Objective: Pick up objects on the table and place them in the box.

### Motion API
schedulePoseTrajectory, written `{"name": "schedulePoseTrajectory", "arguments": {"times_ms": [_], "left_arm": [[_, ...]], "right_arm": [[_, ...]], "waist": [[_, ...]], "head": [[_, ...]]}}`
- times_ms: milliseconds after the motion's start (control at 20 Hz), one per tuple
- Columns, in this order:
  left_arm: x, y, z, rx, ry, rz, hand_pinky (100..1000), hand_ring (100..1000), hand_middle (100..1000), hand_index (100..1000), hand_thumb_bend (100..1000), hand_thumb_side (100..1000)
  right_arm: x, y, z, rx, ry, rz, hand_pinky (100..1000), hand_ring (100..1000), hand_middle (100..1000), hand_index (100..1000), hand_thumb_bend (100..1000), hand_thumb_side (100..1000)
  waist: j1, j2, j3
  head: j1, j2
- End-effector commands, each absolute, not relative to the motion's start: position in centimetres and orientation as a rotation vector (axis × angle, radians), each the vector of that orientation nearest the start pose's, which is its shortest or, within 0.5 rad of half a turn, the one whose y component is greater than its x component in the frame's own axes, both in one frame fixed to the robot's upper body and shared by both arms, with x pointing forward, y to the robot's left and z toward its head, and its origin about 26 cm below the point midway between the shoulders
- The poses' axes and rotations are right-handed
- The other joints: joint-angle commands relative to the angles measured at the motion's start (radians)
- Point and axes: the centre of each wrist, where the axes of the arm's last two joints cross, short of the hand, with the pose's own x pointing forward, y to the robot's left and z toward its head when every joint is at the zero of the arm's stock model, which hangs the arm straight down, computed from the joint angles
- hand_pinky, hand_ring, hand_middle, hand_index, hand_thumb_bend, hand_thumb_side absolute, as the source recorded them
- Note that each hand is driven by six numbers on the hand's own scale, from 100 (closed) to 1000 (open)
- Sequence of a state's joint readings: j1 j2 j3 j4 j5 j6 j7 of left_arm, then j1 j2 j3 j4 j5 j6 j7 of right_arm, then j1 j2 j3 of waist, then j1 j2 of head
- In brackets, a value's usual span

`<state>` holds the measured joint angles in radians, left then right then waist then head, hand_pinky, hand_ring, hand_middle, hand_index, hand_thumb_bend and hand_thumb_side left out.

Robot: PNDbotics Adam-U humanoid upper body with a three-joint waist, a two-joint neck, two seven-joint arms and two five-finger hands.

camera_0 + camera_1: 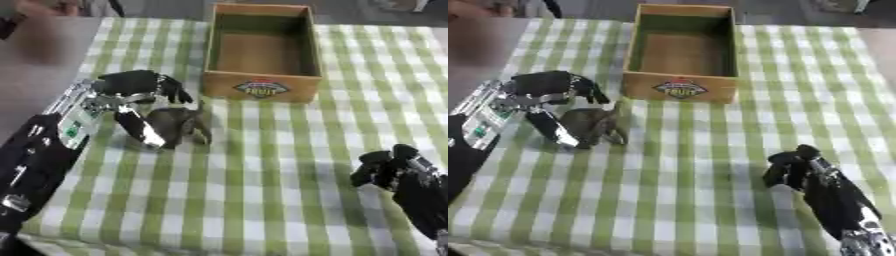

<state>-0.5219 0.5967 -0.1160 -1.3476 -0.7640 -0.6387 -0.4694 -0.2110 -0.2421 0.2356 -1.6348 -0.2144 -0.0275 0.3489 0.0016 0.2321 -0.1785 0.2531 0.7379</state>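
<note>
A small dark grey animal-shaped figure (182, 125) stands on the checked cloth just in front of the wooden box (261, 89). My left hand (131, 87) comes in from the left and reaches round the figure. Its thumb (143, 131) lies against the figure's left side, and its black fingers (175, 92) reach out beyond it. The box is open at the top and I see nothing inside it. My right hand (798, 167) hovers at the lower right, fingers relaxed and pointing left, holding nothing.
A green and white checked cloth (262, 175) covers the table. The bare table surface (44, 70) shows to the left of the cloth. The box carries a fruit label (261, 89) on its near wall.
</note>
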Motion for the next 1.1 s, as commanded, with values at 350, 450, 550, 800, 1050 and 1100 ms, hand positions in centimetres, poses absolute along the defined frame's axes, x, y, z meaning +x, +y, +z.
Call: {"name": "schedulePoseTrajectory", "arguments": {"times_ms": [350,450,550,800,1050,1100], "left_arm": [[39.8,34.4,15.4,0.587,-1.434,-2.218,635,590,626,834,590,461],[39.8,34.4,15.3,0.587,-1.428,-2.223,621,571,604,825,565,402],[39.8,34.5,15.2,0.589,-1.429,-2.222,611,557,589,816,545,362],[39.8,34.4,14.9,0.586,-1.449,-2.191,523,466,508,748,406,195],[39.8,34.4,14.7,0.583,-1.484,-2.132,453,377,445,694,172,219],[39.8,34.3,14.7,0.585,-1.495,-2.115,429,345,413,666,100,233]], "right_arm": [[31.9,-21.7,6.8,0.460,-1.750,0.623,617,610,533,697,100,1000],[31.9,-21.7,6.8,0.460,-1.749,0.623,617,610,533,697,100,1000],[31.9,-21.7,6.8,0.460,-1.749,0.623,616,610,533,697,100,1000],[31.9,-21.7,6.8,0.460,-1.748,0.623,616,609,532,697,100,1000],[31.9,-21.7,6.7,0.459,-1.747,0.622,616,609,532,696,100,1000],[31.9,-21.7,6.7,0.459,-1.747,0.622,616,609,532,697,100,1000]], "waist": [[0.001,-0.019,-0.001],[0.001,-0.019,0.000],[0.000,-0.019,0.000],[-0.001,-0.018,0.001],[-0.001,-0.017,0.000],[-0.001,-0.017,0.000]], "head": [[0.001,0.006],[0.001,0.007],[0.001,0.007],[0.002,0.006],[0.001,0.006],[0.002,0.006]]}}
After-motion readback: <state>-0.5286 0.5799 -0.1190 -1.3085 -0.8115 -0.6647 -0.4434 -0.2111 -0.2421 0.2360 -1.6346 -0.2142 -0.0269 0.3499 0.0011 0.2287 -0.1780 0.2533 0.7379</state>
